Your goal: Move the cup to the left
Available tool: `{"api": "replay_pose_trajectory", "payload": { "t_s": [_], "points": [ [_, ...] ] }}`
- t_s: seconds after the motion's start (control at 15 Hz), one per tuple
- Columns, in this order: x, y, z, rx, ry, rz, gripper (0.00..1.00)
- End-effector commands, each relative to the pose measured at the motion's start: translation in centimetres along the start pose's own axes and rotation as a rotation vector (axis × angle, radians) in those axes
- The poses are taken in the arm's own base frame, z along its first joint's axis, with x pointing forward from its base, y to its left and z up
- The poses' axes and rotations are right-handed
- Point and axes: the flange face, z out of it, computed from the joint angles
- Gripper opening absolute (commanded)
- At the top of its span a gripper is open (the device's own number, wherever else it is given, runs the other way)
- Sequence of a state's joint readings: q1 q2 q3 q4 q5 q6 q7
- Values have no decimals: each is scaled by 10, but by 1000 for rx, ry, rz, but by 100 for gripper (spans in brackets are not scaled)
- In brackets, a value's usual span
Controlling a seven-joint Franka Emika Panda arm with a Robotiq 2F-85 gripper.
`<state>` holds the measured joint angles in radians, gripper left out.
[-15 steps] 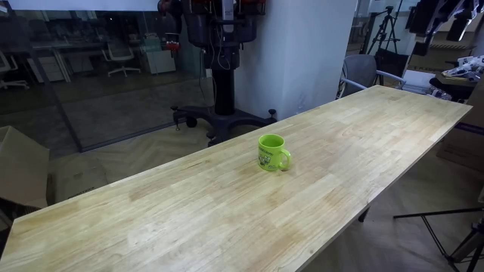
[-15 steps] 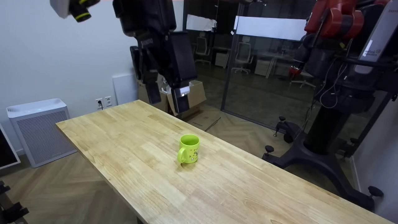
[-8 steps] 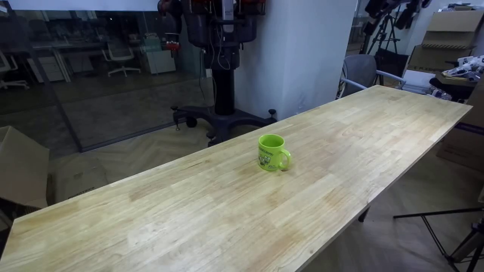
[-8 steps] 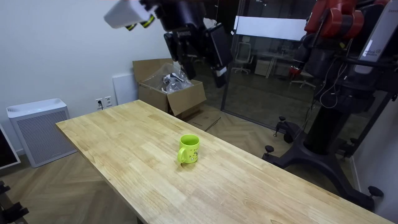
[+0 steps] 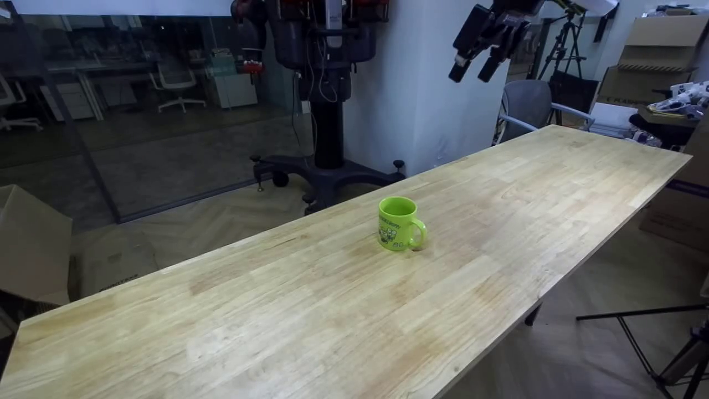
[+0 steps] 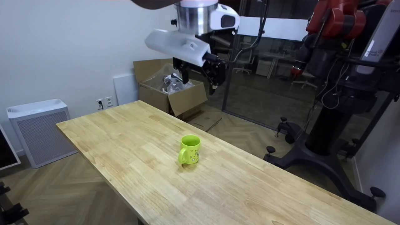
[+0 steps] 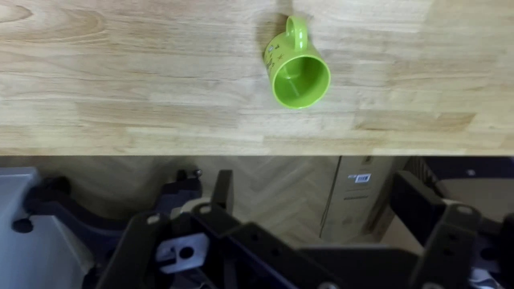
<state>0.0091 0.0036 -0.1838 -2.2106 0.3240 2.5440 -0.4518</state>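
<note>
The cup [image 5: 392,230], a lime-green mug with a side handle and printed figures, stands upright on the wooden table [image 5: 277,310]. It shows in both exterior views [image 6: 191,153]. In the wrist view the cup [image 7: 295,76] lies above the jaws, its mouth facing the camera and its handle toward the top. My gripper [image 5: 473,73] is open and empty, high above the table and apart from the cup. It also hangs well above and behind the cup in an exterior view [image 6: 199,83]. In the wrist view the gripper [image 7: 315,184] has its fingers wide apart over the floor beyond the table edge.
A cardboard box [image 6: 187,97] with plastic-wrapped contents stands on the floor beyond the table. A dark robot on a wheeled base [image 6: 318,162] stands beside the long table edge. A chair [image 5: 526,108] is at the far table end, and a white appliance [image 6: 43,131] stands by the wall.
My gripper has moved left across the upper part of an exterior view, and away from the camera in an exterior view where it had loomed large. The cup has not moved.
</note>
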Motion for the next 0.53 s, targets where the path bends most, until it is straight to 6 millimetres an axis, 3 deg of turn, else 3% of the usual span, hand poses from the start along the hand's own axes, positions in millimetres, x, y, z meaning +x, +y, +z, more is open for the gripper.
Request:
{"api": "replay_pose_trajectory", "payload": {
  "t_s": [0.0,0.07,0.27,0.47],
  "points": [
    [37,7,37,23,-134,-82,100],
    [15,0,20,26,-83,-57,100],
    [28,5,43,21,-126,-75,100],
    [35,7,48,-27,-159,-69,100]
  ]
}}
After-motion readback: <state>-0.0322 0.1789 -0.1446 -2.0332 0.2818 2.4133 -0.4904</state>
